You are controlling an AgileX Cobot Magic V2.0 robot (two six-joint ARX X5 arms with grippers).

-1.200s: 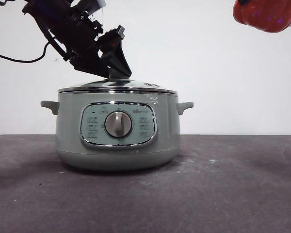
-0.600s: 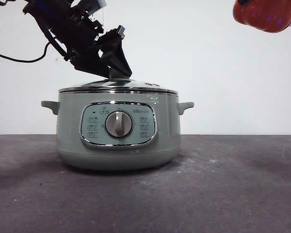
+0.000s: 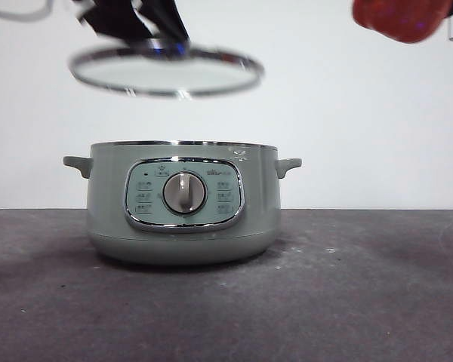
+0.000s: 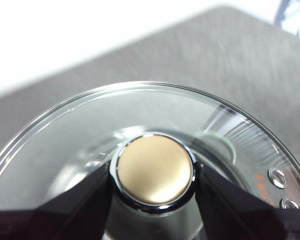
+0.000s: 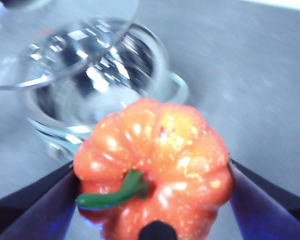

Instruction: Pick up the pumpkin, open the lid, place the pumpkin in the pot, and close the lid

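Notably, the lid (image 3: 166, 72) no longer sits on the pot (image 3: 183, 202): it hangs clear above the open rim, slightly tilted, whereas half a second ago it rested in place. The left gripper (image 4: 154, 176) clamps the lid's knob (image 4: 155, 169) from both sides. The pumpkin (image 3: 402, 18) remains high at the upper right, well apart from the pot. Only the right wrist view shows the right gripper (image 5: 152, 182) closed on the pumpkin's flanks, its green stem (image 5: 115, 192) visible, and the pot's shiny interior (image 5: 97, 82) beneath.
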